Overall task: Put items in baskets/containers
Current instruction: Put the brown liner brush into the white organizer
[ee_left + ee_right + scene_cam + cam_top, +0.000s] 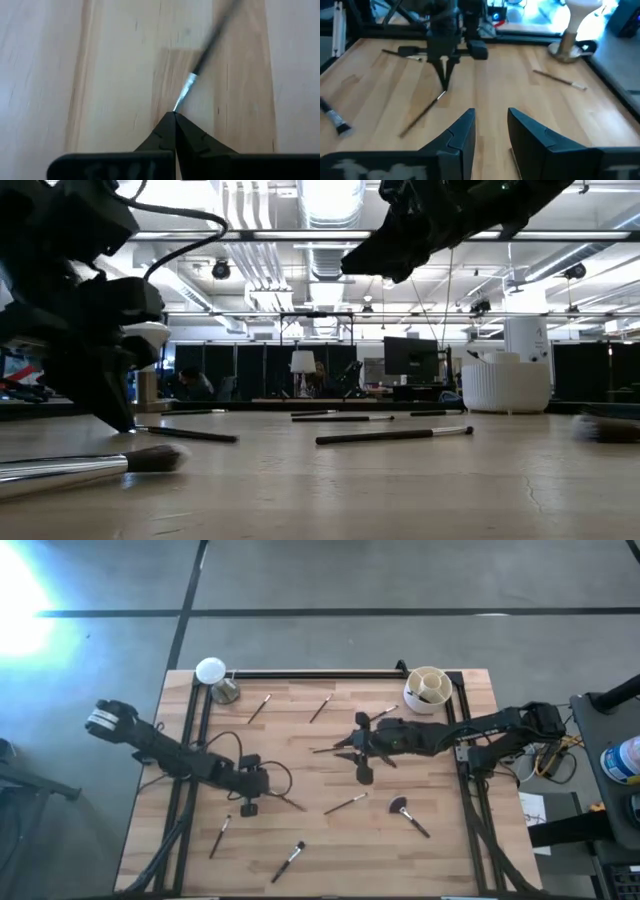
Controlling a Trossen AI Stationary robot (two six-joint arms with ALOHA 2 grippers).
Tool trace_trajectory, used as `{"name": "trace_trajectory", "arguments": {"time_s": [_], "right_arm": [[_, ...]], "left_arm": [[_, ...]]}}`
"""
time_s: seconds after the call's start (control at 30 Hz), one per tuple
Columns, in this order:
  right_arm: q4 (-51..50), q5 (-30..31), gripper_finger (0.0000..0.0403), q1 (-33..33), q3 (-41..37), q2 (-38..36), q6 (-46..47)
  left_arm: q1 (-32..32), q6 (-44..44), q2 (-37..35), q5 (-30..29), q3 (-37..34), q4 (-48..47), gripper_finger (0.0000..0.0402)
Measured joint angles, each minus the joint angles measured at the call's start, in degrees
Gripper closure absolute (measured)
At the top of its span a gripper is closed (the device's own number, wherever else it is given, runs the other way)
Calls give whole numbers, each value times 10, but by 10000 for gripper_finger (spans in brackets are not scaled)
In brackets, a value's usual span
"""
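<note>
Your left end effector (175, 116) pinches only the thin dark-handled brush's (207, 47) silver tip at frame centre; lifting may let it slip.

We see a pale wooden table (330, 840) with brushes scattered flat: two at twelve o'clock (260, 707), a fluffy one (408, 816) at four, two at seven (288, 861). Cream cup (426, 690) at one, disc stand (214, 678) at eleven.

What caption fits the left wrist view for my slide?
Left gripper shut on the silver ferrule end of a thin dark-handled makeup brush lying on the pale wooden table.
</note>
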Motion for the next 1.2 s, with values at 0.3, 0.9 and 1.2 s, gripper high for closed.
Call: {"name": "trace_trajectory", "arguments": {"time_s": [0.3,0.9,1.2], "right_arm": [[32,69,264,38,44,137,80],[-64,69,215,62,213,296,170],[-82,69,207,60,286,384,178]], "left_arm": [[-3,-29,-9,-31,-46,159,401],[-7,-81,-8,-188,-44,235,402],[-7,-74,-9,-194,-41,260,402]]}}
